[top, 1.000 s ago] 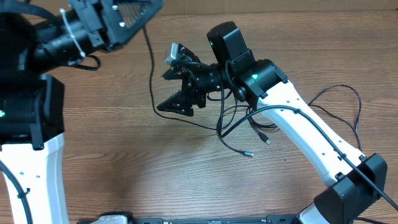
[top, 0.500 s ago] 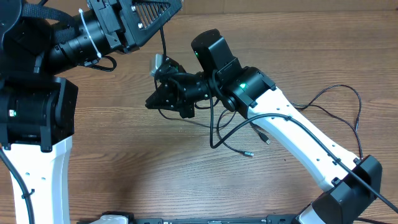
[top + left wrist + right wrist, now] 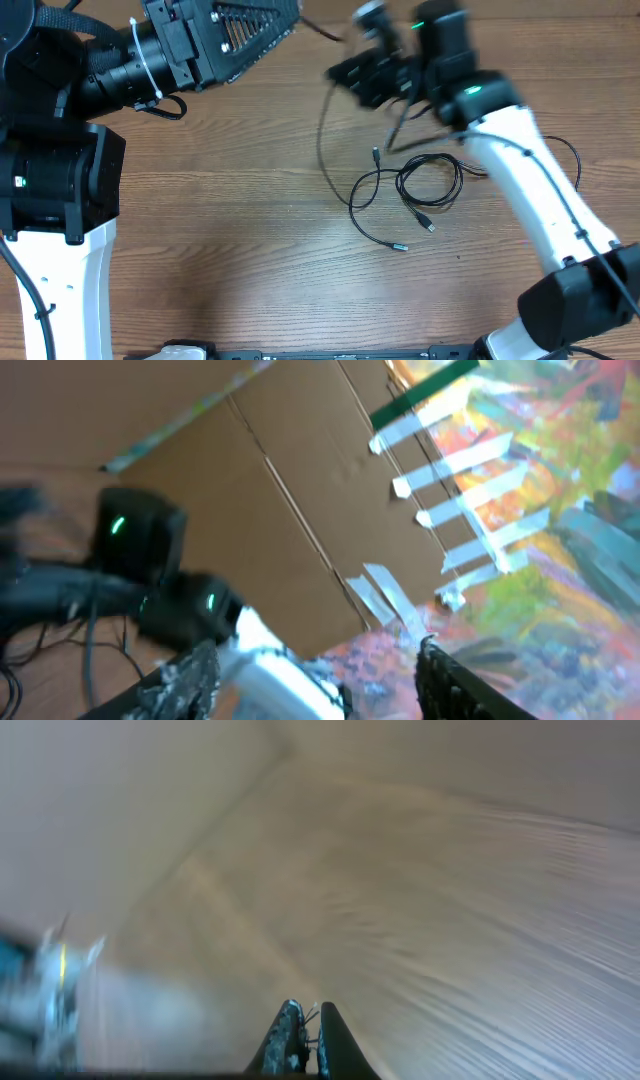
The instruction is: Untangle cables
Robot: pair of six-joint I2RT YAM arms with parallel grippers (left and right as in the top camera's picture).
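Thin black cables (image 3: 430,182) lie looped on the wooden table, with small plug ends (image 3: 403,247) toward the front. One strand (image 3: 321,140) rises from the pile to my right gripper (image 3: 352,74), which is blurred at the back of the table. In the right wrist view the right gripper (image 3: 308,1012) is shut with a thin cable pinched between its fingers. My left gripper (image 3: 285,20) hangs at the back left, apart from the pile. In the left wrist view the left gripper (image 3: 315,665) stands open with nothing between its fingers (image 3: 190,680).
The white right arm (image 3: 530,190) crosses the table's right side above part of the cables. The left arm's black base (image 3: 50,170) fills the left edge. More thin cable (image 3: 572,160) trails at the far right. Cardboard (image 3: 230,490) and colourful cloth show beyond the table.
The left gripper has opened and the strand that hung from it is gone from its jaws. The right gripper shut on a cable and swung to the back right, pulling that strand up.
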